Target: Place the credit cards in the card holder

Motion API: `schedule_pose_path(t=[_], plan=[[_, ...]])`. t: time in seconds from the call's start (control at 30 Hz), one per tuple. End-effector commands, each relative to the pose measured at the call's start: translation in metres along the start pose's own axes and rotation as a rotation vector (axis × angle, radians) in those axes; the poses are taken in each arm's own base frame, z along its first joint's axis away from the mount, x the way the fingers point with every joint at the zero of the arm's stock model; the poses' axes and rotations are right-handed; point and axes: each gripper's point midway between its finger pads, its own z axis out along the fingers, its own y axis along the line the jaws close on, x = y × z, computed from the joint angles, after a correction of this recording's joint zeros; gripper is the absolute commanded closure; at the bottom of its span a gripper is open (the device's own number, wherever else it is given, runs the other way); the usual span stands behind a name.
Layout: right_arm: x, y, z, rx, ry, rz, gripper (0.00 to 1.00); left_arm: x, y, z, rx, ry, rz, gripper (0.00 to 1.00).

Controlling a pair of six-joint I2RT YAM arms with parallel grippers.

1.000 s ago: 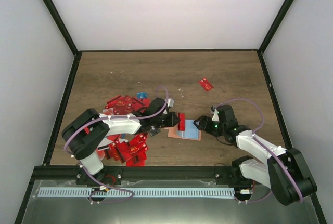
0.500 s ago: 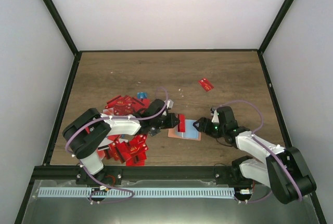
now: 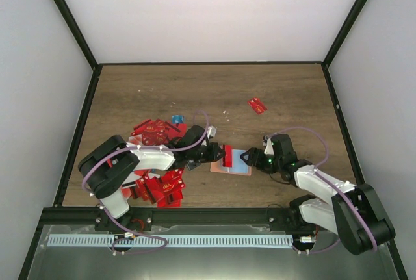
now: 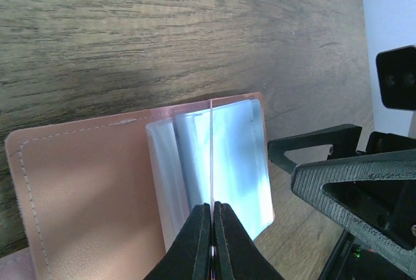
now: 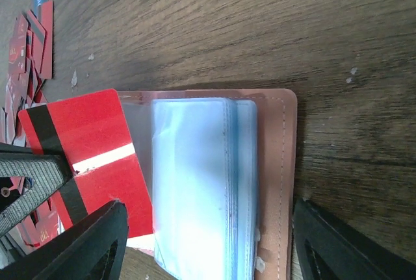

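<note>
Toward the desk's [image 3: 195,91] front edge, our left claw [image 4: 212,205] pinched a red plastic card [image 5: 84,156] over the salmon-tan card holder [image 4: 84,189], right claw [image 3: 246,157] agape; sleeve insertion seemed next.

Card holder [image 3: 233,164] lies open on the table [image 3: 195,91] near the front edge, between the two grippers. Left gripper [image 3: 225,155] at its left side pinches one card [image 3: 228,154], standing on edge over the holder. Right gripper [image 3: 247,157] sits at its right side, fingers spread apart. Card pile [image 3: 156,163] lies left of the holder. A lone card [image 3: 257,105] lies behind it, to the right.
</note>
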Motion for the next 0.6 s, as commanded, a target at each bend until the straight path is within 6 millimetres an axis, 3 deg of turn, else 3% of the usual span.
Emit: schedule_pose_path(t=[0.0, 0.57], plan=[[0.0030, -0.0006, 0.0001, -0.017, 0.007, 0.008, 0.28, 0.0010, 0.0004, 0.0045, 0.027, 0.006, -0.015, 0.96], [0.0094, -0.0005, -0.0014, -0.035, 0.016, 0.021, 0.28, 0.0051, 0.0025, 0.0047, 0.051, 0.009, -0.045, 0.96]])
